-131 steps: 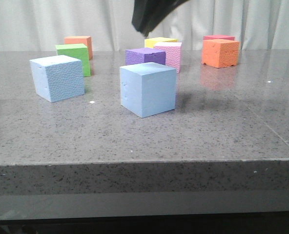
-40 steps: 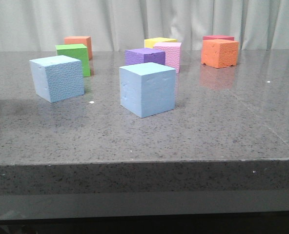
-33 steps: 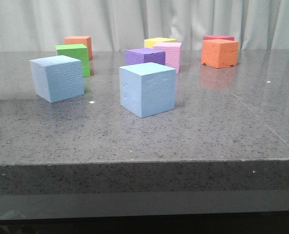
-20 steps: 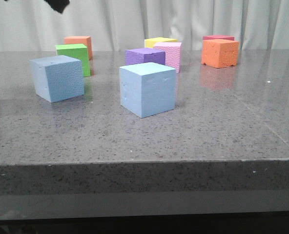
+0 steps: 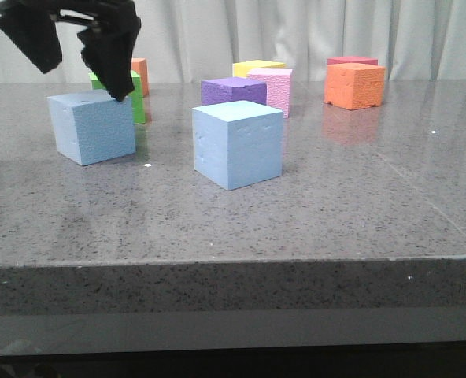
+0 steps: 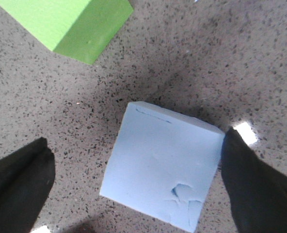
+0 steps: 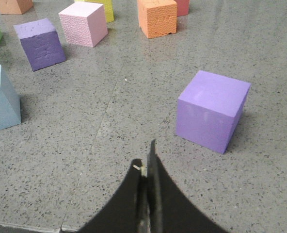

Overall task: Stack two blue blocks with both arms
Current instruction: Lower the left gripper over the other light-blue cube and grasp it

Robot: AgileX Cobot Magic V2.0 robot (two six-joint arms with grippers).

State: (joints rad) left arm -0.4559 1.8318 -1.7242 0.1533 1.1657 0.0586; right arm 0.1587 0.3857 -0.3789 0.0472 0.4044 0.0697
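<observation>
Left gripper [image 5: 74,59] spread wide, directly above left blue block [image 5: 92,126], fingers straddling it; right gripper [image 7: 147,194] pressed together, well away.

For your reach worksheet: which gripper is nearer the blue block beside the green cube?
Left. The left gripper hovers open right above that blue block. The right gripper, fingers shut, is elsewhere, near a purple cube.

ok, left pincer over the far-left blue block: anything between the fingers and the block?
Nothing visible. The left pincer is open, with its fingers straddling the blue block and only bare table in the gaps. The green cube sits apart, clear of both fingers.
</observation>
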